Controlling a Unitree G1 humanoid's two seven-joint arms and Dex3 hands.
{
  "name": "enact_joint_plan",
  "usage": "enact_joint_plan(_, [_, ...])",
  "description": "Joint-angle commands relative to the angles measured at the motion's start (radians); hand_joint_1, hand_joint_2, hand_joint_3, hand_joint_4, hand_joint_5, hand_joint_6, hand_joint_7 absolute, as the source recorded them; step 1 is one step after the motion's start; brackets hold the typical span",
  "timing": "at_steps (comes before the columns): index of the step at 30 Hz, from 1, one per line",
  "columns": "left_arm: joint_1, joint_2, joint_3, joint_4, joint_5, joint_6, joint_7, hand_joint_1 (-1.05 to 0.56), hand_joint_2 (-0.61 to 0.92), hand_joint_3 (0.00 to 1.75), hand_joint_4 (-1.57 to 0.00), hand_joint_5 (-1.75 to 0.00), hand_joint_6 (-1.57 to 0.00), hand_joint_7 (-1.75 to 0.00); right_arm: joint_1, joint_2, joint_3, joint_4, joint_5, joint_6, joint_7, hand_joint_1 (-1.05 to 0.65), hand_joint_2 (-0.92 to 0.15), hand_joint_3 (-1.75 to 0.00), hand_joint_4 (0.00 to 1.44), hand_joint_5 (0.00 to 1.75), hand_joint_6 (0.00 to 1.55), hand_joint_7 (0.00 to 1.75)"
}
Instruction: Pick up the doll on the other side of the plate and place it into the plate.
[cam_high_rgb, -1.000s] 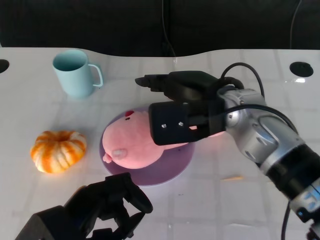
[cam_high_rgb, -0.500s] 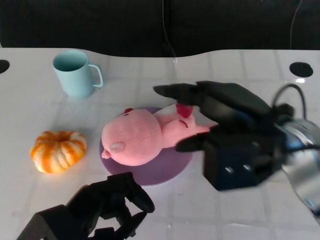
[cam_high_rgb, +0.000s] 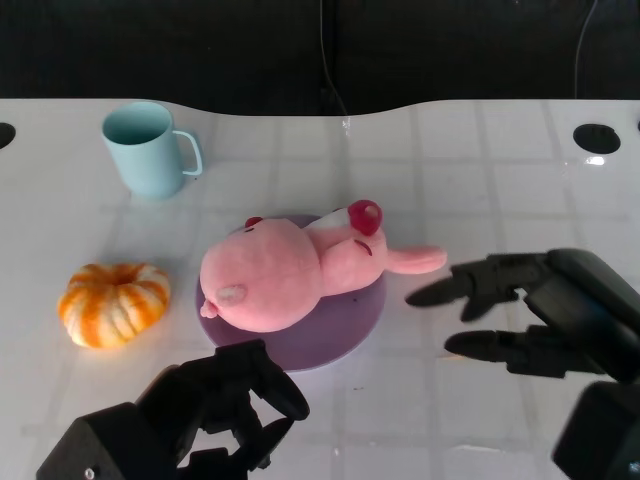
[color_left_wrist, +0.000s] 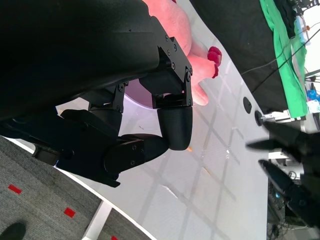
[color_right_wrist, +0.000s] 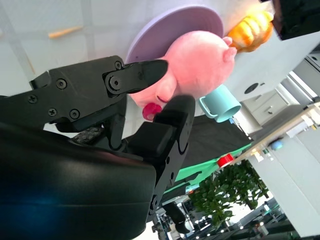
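Note:
The pink pig doll (cam_high_rgb: 295, 272) lies on its side on the purple plate (cam_high_rgb: 345, 330) in the middle of the table, one arm reaching past the plate's right rim. The right wrist view shows the doll (color_right_wrist: 197, 62) and the plate (color_right_wrist: 165, 25) too. My right hand (cam_high_rgb: 540, 315) hovers to the right of the plate, fingers spread and pointing at the doll, holding nothing. My left hand (cam_high_rgb: 215, 400) sits low at the near edge, in front of the plate, its fingers curled in with nothing in them; the left wrist view shows the curled fingers (color_left_wrist: 170, 125).
A light blue mug (cam_high_rgb: 145, 147) stands at the back left. An orange pumpkin (cam_high_rgb: 112, 302) sits left of the plate. Two round holes (cam_high_rgb: 597, 137) mark the table's far corners. A small orange scrap (color_right_wrist: 65, 32) lies on the table near the plate.
My right hand let go of the doll and drew back to the right and toward the near edge. The doll stays lying on the plate. The left hand has not moved.

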Motion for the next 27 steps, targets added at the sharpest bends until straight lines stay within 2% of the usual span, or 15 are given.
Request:
enact_joint_plan(1, [0.0, 0.007, 0.007, -0.003, -0.001, 0.007, 0.008, -0.24, 0.83, 0.64, -0.59, -1.75, -0.62, -1.33, 0.065, -0.016, -0.035, -0.056, 0.021, 0.003, -0.007, -0.06, -0.89, -0.1, 0.83, 1.25, 1.02, 0.46])
enact_joint_plan(2, [0.0, 0.006, 0.007, -0.004, -0.001, 0.009, 0.009, -0.23, 0.83, 0.64, -0.59, -1.75, -0.62, -1.33, 0.083, -0.019, -0.041, -0.075, 0.017, 0.013, -0.006, -0.06, -0.84, -0.21, 0.82, 1.33, 1.0, 0.57])
enact_joint_plan(3, [-0.001, 0.007, 0.008, -0.003, -0.002, 0.01, 0.008, -0.23, 0.83, 0.64, -0.59, -1.75, -0.62, -1.33, 0.106, -0.021, -0.05, -0.095, 0.015, 0.022, -0.004, -0.04, -0.7, -0.49, 0.81, 1.41, 0.95, 0.71])
enact_joint_plan(4, [-0.001, 0.008, 0.008, -0.004, -0.001, 0.013, 0.008, -0.23, 0.83, 0.64, -0.59, -1.75, -0.62, -1.33, 0.124, -0.022, -0.057, -0.111, 0.014, 0.029, -0.003, -0.02, -0.61, -0.67, 0.81, 1.46, 0.93, 0.79])
enact_joint_plan(6, [-0.002, 0.01, 0.009, -0.004, 0.0, 0.015, 0.008, -0.23, 0.84, 0.63, -0.58, -1.75, -0.62, -1.33, 0.166, -0.019, -0.07, -0.154, 0.008, 0.062, 0.003, 0.01, -0.52, -0.91, 0.83, 1.53, 0.92, 0.9])
enact_joint_plan(8, [-0.003, 0.011, 0.012, -0.005, -0.003, 0.018, 0.007, -0.24, 0.84, 0.63, -0.58, -1.75, -0.62, -1.33, 0.202, -0.013, -0.075, -0.195, 0.0, 0.096, 0.002, 0.04, -0.45, -1.12, 0.87, 1.56, 0.92, 0.99])
enact_joint_plan(11, [-0.005, 0.013, 0.017, -0.006, -0.009, 0.017, 0.002, -0.24, 0.84, 0.63, -0.58, -1.75, -0.62, -1.33, 0.242, 0.002, -0.072, -0.208, -0.015, 0.101, -0.022, 0.09, -0.38, -1.28, 0.92, 1.58, 0.92, 1.07])
enact_joint_plan(12, [-0.006, 0.014, 0.019, -0.004, -0.011, 0.015, 0.0, -0.23, 0.84, 0.63, -0.58, -1.75, -0.62, -1.33, 0.251, 0.008, -0.071, -0.201, -0.019, 0.096, -0.034, 0.13, -0.34, -1.36, 0.93, 1.64, 0.91, 1.15])
enact_joint_plan(16, [-0.006, 0.021, 0.025, 0.009, -0.013, -0.007, -0.005, -0.23, 0.84, 0.63, -0.59, -1.75, -0.62, -1.34, 0.258, 0.022, -0.063, -0.137, -0.07, 0.063, -0.101, 0.13, -0.26, -1.47, 0.92, 1.74, 0.89, 1.3])
enact_joint_plan(27, [0.003, 0.019, 0.026, 0.022, -0.013, -0.024, -0.001, -0.22, 0.84, 0.62, -0.59, -1.75, -0.63, -1.32, 0.239, 0.023, -0.052, -0.045, -0.084, 0.049, -0.122, 0.12, -0.24, -1.46, 0.91, 1.75, 0.87, 1.36])
